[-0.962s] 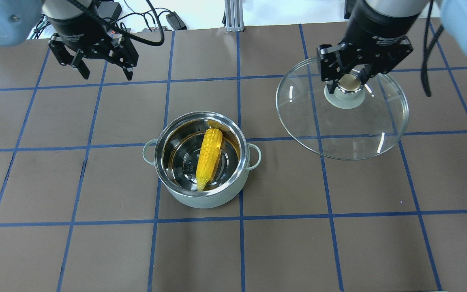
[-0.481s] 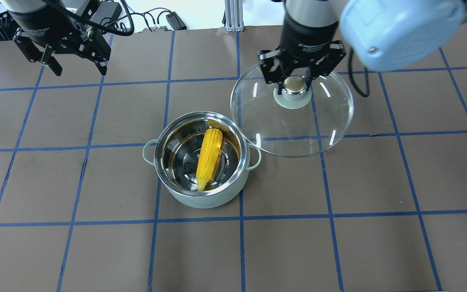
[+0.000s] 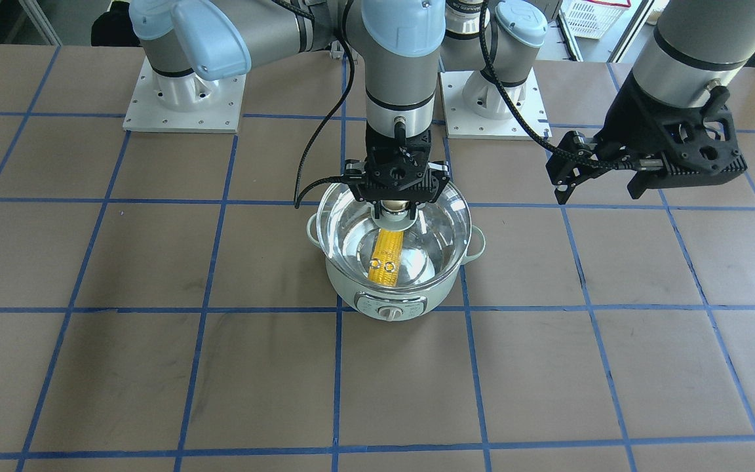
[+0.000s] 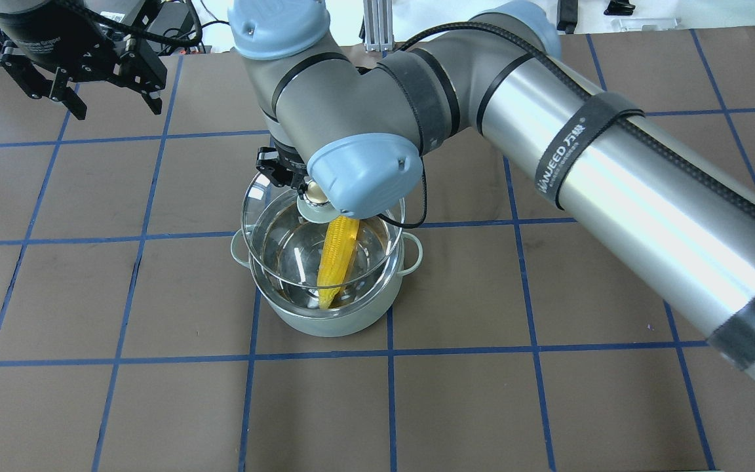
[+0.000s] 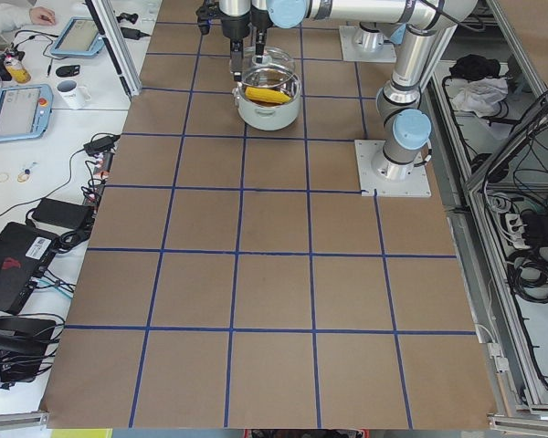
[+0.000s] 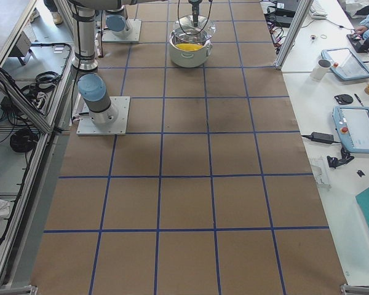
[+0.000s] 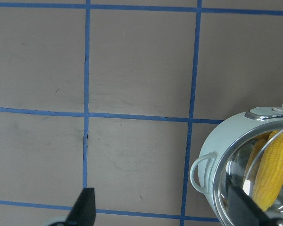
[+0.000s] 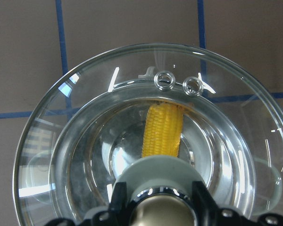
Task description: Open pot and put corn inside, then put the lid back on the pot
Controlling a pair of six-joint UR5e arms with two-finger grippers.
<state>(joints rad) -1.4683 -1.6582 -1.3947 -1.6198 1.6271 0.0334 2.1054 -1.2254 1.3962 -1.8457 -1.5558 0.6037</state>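
The pale mint-green pot (image 3: 350, 286) stands mid-table, and the yellow corn (image 3: 385, 254) lies inside it. My right gripper (image 3: 396, 208) is shut on the knob of the clear glass lid (image 3: 440, 219) and holds it over the pot's mouth, slightly above the rim and off-centre. In the overhead view the lid (image 4: 263, 203) overlaps the pot (image 4: 325, 322) and the corn (image 4: 338, 252). The right wrist view looks through the lid (image 8: 61, 141) at the corn (image 8: 162, 132). My left gripper (image 4: 117, 106) is open and empty, far from the pot; it also shows in the front view (image 3: 598, 191).
My right arm (image 4: 613, 164) stretches across the table's right half above the surface. The brown mat with blue grid lines (image 3: 154, 367) surrounds the pot. The left wrist view shows the pot's handle (image 7: 200, 172) and bare mat.
My right arm has carried the lid leftward from the right of the pot to over its mouth. My left gripper has moved further away to the left.
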